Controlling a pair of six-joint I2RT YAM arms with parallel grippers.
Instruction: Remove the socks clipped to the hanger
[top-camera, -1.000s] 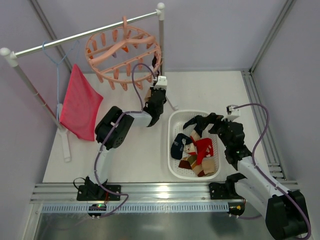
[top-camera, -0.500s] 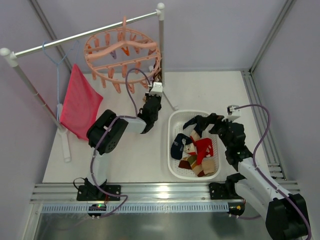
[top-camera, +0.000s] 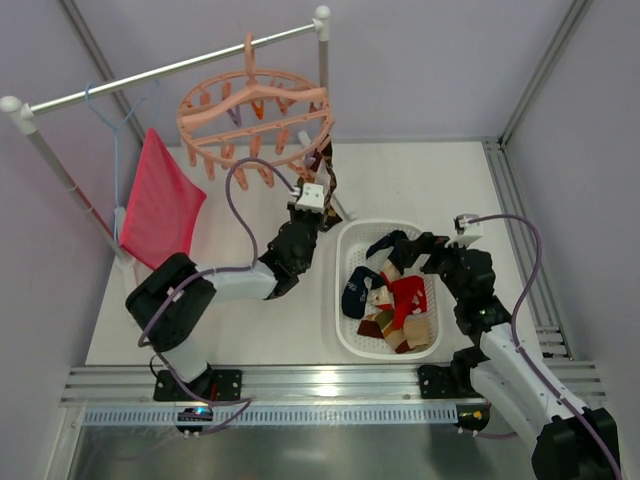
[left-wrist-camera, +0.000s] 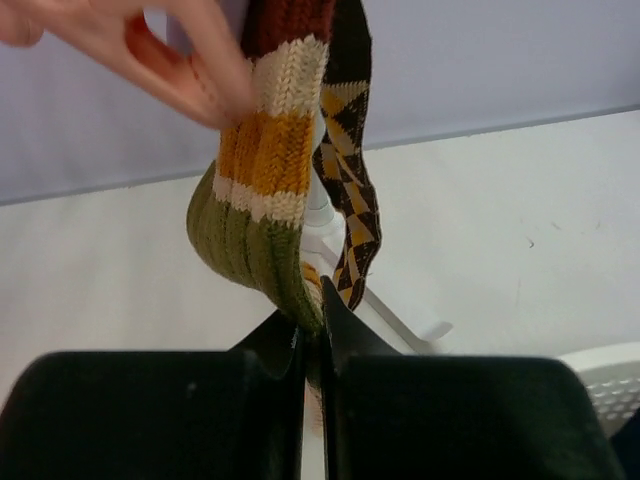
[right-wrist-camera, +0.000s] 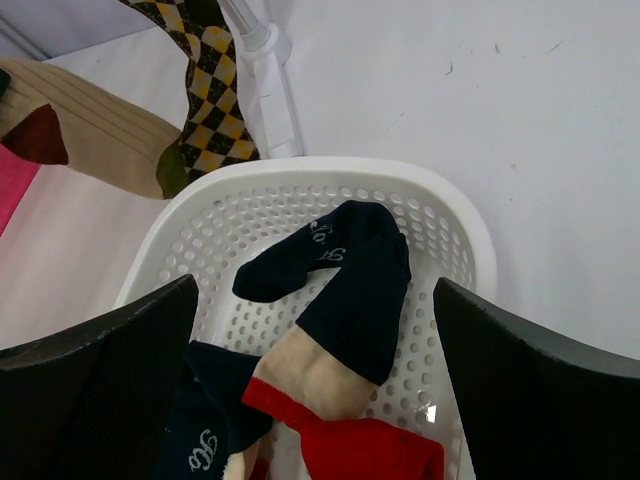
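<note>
The hanger (top-camera: 255, 118) hangs by its hook from the rail (top-camera: 170, 68) over the far left part of the worktop (top-camera: 420, 180), its ring tilted. Two socks dangle from its right side, close together: a striped sock (left-wrist-camera: 262, 170) and a diamond-patterned sock (left-wrist-camera: 345, 170). The left fingers (left-wrist-camera: 285, 352) are pressed together on the olive-green ankle of the striped sock. From that grip the sock curves upward past a pink peg (left-wrist-camera: 170, 70) and runs out of the top of the left wrist view. The diamond-patterned sock hangs free just behind it

The right fingers (right-wrist-camera: 100, 370) are spread wide with nothing between them, and hover over the far end of a white basket (top-camera: 345, 240). The basket sits right of centre, toward the near edge of the worktop. In it lie a navy sock (right-wrist-camera: 350, 280), a red sock (top-camera: 408, 295) and brown-tan ones

A pink-red cloth (top-camera: 158, 205) hangs from a light-blue wire hanger (top-camera: 115, 120) at the left end of the rail
</note>
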